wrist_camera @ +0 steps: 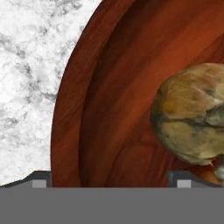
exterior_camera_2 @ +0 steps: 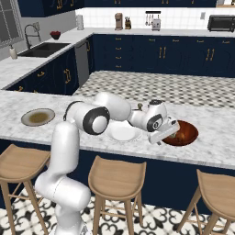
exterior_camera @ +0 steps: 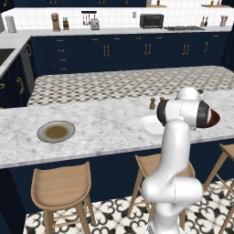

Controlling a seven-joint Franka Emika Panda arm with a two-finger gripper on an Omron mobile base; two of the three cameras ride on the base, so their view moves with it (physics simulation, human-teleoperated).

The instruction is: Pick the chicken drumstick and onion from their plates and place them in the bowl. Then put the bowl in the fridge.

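Over the bowl rim on the marble surface, pincer spread wide, grasping nothing. Onion lies inside the bowl, just ahead of the pincer toward one fingertip. White plate beside the bowl; grey-rimmed plate well apart.

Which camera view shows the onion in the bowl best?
The hand view: the onion appears large inside the bowl. The right base view shows tan lumps in the bowl; in the left base view the arm hides it.
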